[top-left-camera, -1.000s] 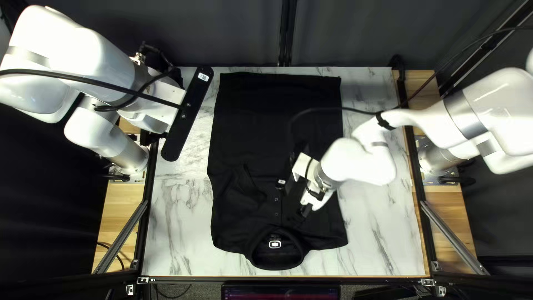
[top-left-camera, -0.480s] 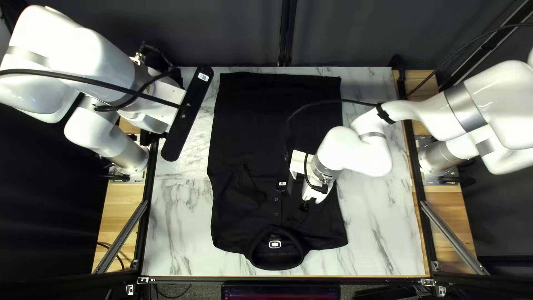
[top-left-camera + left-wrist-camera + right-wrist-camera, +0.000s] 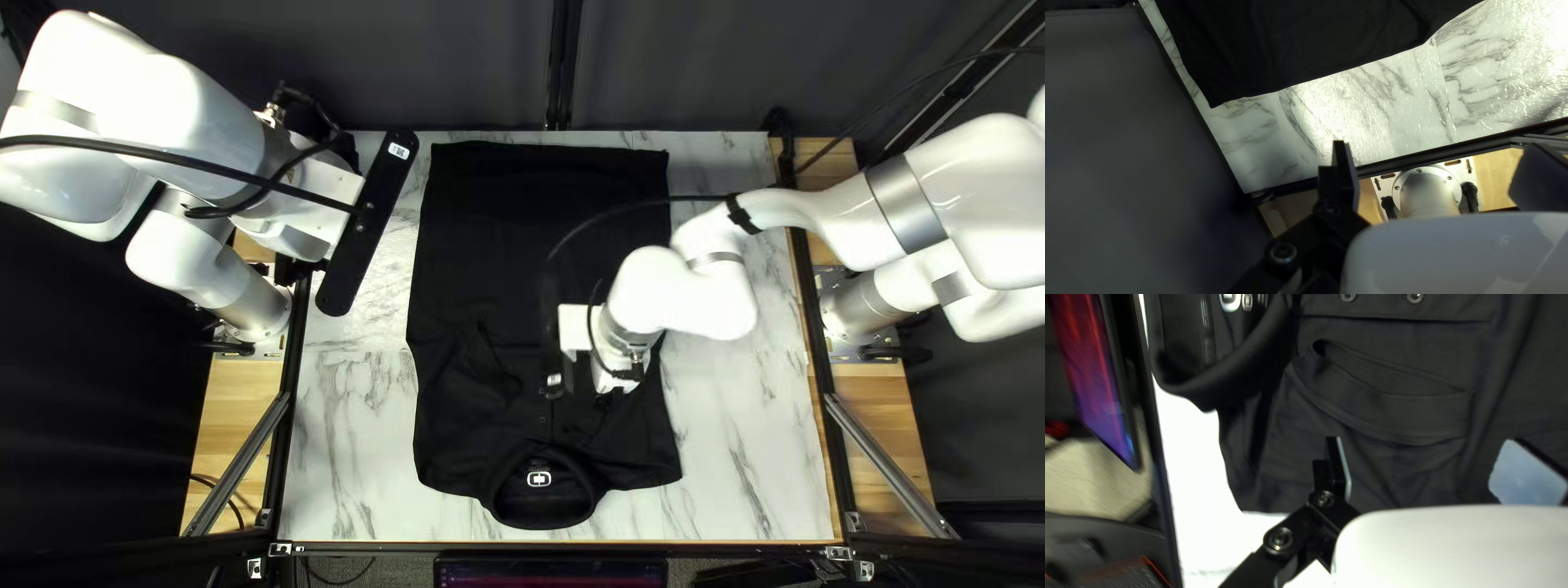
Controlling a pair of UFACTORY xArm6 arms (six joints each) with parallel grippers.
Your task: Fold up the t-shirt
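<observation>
A black short-sleeved shirt (image 3: 490,240) lies buttons up on the marble-patterned table, collar (image 3: 541,514) toward the near edge. Its sides look straight, with a loose fold (image 3: 495,370) on the front. My right gripper (image 3: 605,399) is low over the shirt's right half. In the right wrist view a sleeve cuff (image 3: 1393,422) lies inward on the front, ahead of my right gripper (image 3: 1423,452), whose fingers are apart and hold nothing. My left gripper (image 3: 294,268) hangs over the table's left edge. In the left wrist view, my left gripper (image 3: 1437,158) is open and empty, beside the shirt (image 3: 1301,43).
Marble-patterned tabletop (image 3: 354,436) shows around the shirt. Dark metal rails (image 3: 1404,161) run along the table's sides. A screen (image 3: 1094,375) stands beyond the near edge. My right arm (image 3: 697,289) crosses the table's right half, its cable trailing over the shirt.
My right gripper has shifted slightly toward the table's far edge and turned, its arm links following. The left arm and the shirt look unmoved.
</observation>
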